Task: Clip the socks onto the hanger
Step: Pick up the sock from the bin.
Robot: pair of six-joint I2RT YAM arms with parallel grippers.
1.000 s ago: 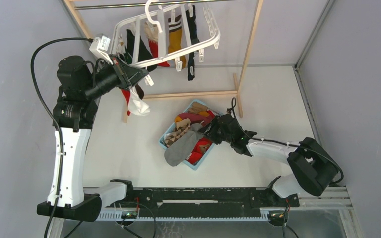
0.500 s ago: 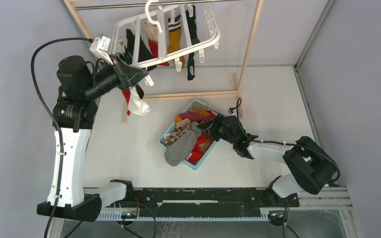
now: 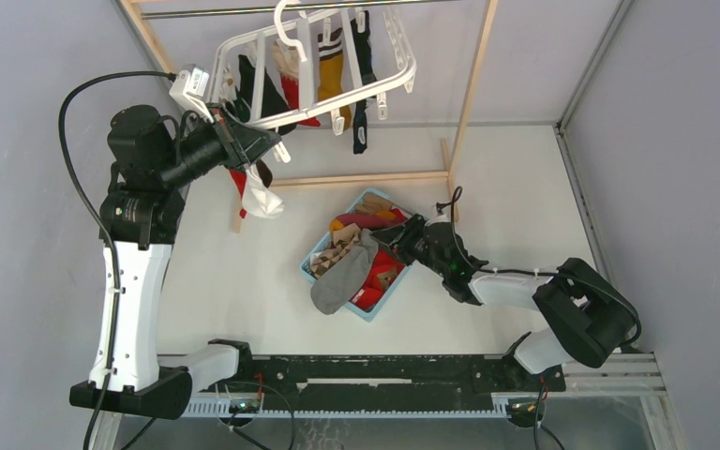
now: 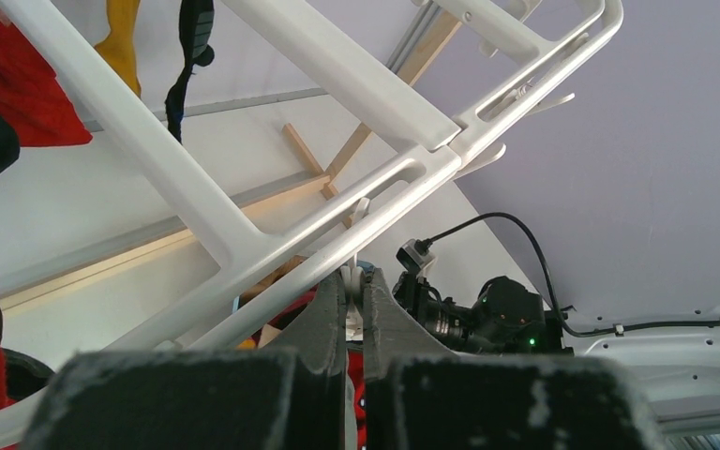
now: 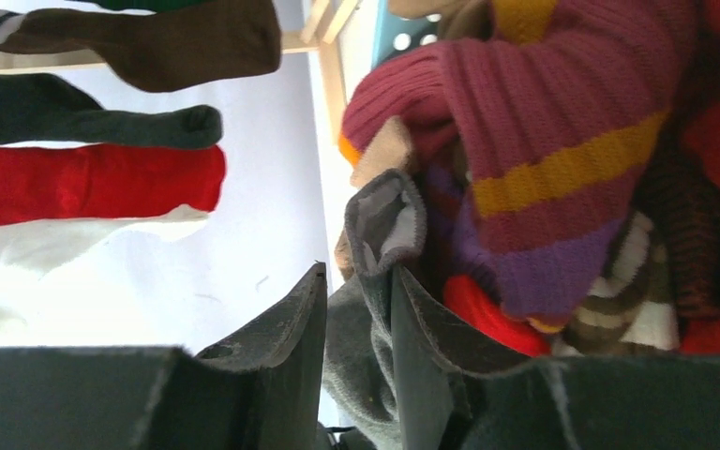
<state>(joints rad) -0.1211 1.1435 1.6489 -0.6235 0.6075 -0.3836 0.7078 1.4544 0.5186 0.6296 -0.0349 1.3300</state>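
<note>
In the top view's upper left, the left gripper (image 4: 354,286) pinches the white plastic rectangular hanger (image 4: 337,66), apparently to steady it. At centre, the right gripper (image 5: 358,281) is closing on a grey fabric sock (image 5: 384,216), likely for clipping.

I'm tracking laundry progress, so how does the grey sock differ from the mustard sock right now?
The grey sock lies slumped over the light-blue basket's rim; the mustard sock hangs from the white hanger. The right gripper's jaws are closing on the grey sock's cuff; no gripper touches the mustard sock.
</note>
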